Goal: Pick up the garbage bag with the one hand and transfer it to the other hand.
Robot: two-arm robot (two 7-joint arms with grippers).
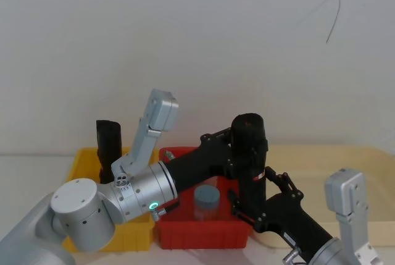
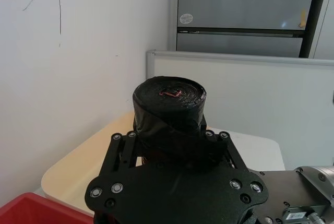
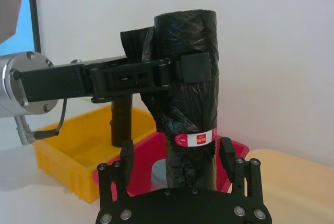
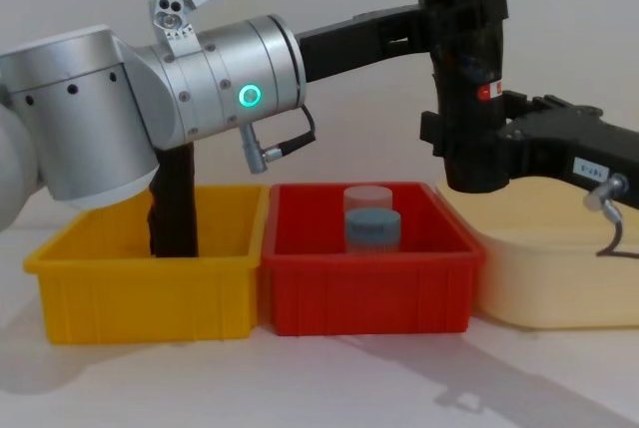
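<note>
While the left gripper pinches the garbage bag near its top, the thick black roll stands upright in the air, its lower end above the right end of the red bin and clear of the rim. The left fingers are pressed against the crinkled plastic from both sides. Behind them runs the fat silver arm with its glowing green ring light, which reaches across from the left in the chest view.

The right gripper comes in from the right at the lower part of the roll, below the red-and-white label. Its fingers are spread, one on each side of the roll. In the right wrist view one finger stands off the plastic with a gap, and the other lies just beside it. A small white sticker shows on the body of this gripper.

Three containers sit side by side on the pale surface. A yellow bin is on the left, the red bin is in the middle, and a beige tray is on the right. A thinner black slab stands in the yellow bin. Inside the red bin there is a grey-lidded jar, with a paler jar just behind it.
</note>
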